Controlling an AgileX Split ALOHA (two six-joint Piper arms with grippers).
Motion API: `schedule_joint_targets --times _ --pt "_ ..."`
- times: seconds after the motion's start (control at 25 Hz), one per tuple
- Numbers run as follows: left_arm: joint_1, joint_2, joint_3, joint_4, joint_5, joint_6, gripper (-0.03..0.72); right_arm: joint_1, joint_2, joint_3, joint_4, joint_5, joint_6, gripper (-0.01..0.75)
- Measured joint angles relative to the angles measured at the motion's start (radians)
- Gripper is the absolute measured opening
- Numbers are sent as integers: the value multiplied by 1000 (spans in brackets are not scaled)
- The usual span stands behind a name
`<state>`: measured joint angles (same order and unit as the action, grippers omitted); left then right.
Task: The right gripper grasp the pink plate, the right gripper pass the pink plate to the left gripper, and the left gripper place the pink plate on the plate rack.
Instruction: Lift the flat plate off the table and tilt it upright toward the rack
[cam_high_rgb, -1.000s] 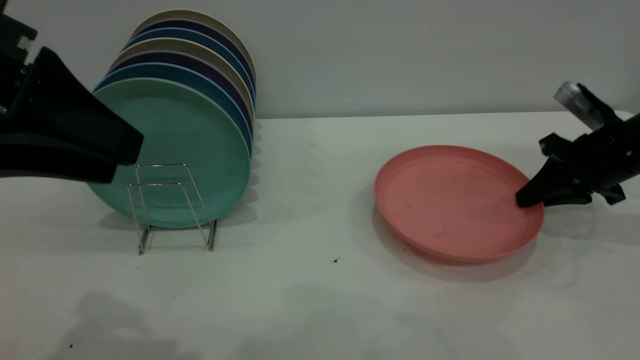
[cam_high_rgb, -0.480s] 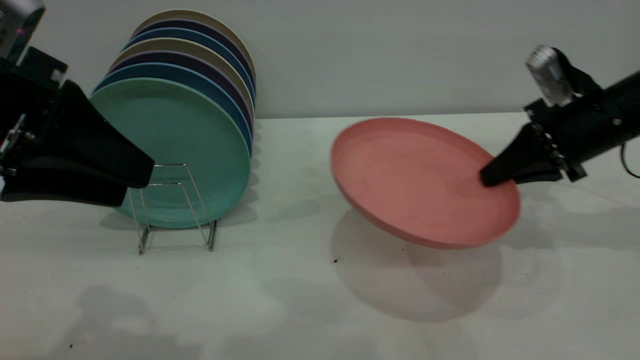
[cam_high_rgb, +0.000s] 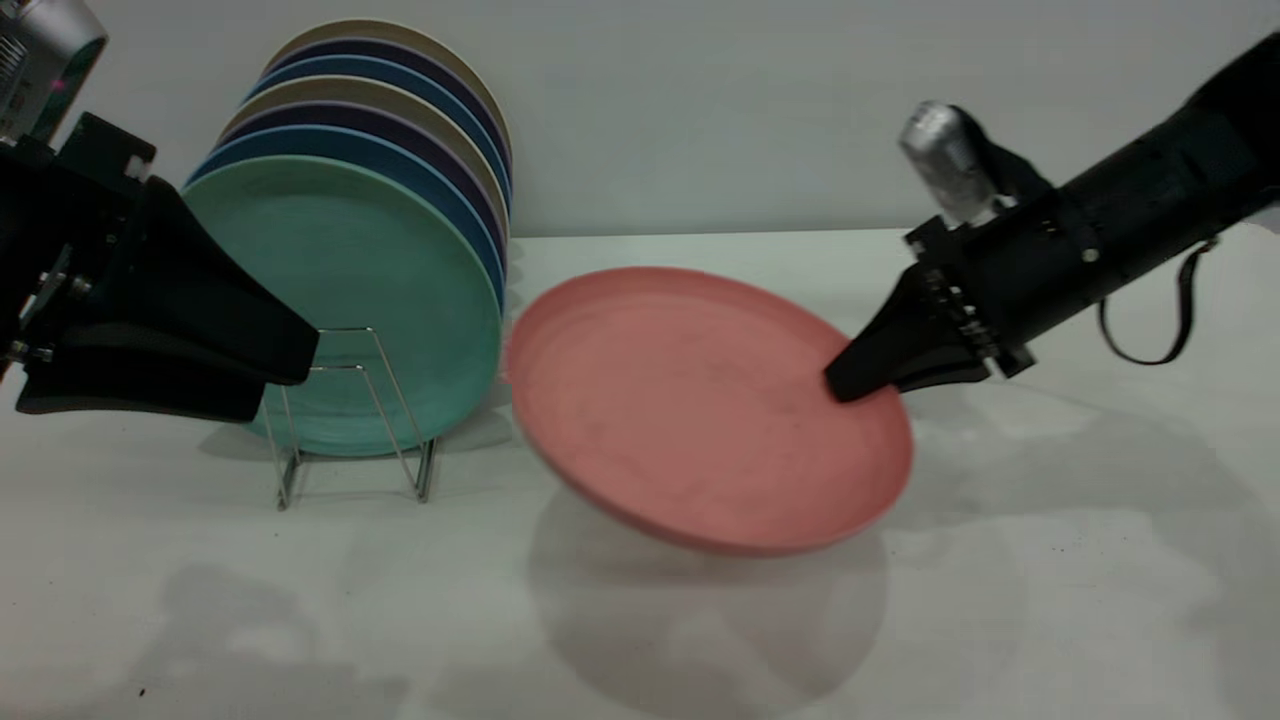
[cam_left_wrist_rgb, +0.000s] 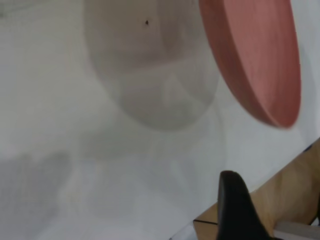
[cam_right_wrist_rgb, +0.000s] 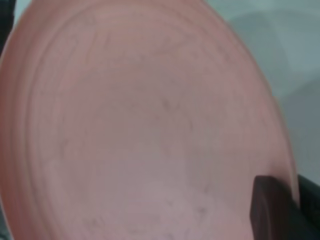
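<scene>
The right end effector (cam_high_rgb: 850, 385) reaches in from the upper right on a long black arm sloping down toward the middle, its two fingers clamped on the near-right rim of the pink plate (cam_high_rgb: 700, 410). The plate hangs above the white tabletop (cam_high_rgb: 640, 620), tilted with its far-left edge higher, just beside the teal-green plate (cam_high_rgb: 350, 300) at the front of the stack. The left end effector (cam_high_rgb: 280, 365) sits at the far left in front of the plate rack (cam_high_rgb: 345, 415), its wedge fingers pointing right; whether they are apart I cannot tell.

The pink plate is matte, round, with a shallow raised rim and faint specks. The rack is thin silver wire in trapezoid loops.

Half a second ago the plate hung farther right; the right end effector has since moved toward the middle.
</scene>
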<state>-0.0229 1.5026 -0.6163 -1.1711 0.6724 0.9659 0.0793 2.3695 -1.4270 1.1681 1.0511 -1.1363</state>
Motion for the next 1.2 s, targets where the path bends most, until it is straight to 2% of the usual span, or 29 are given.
schedule_joint_targets --times 0.2,0.6,1.0,1.2 --pt "0 0 0 -8 -36 1 412 38 0 0 45 43 0 17" --pt "0 48 0 -70 -35 3 393 80 -33 0 60 46 0 17" --pt "0 150 -1 -284 24 142 383 102 -34 0 60 46 0 17" --pt "0 176 -1 -304 37 155 381 104 -34 0 60 46 1 17"
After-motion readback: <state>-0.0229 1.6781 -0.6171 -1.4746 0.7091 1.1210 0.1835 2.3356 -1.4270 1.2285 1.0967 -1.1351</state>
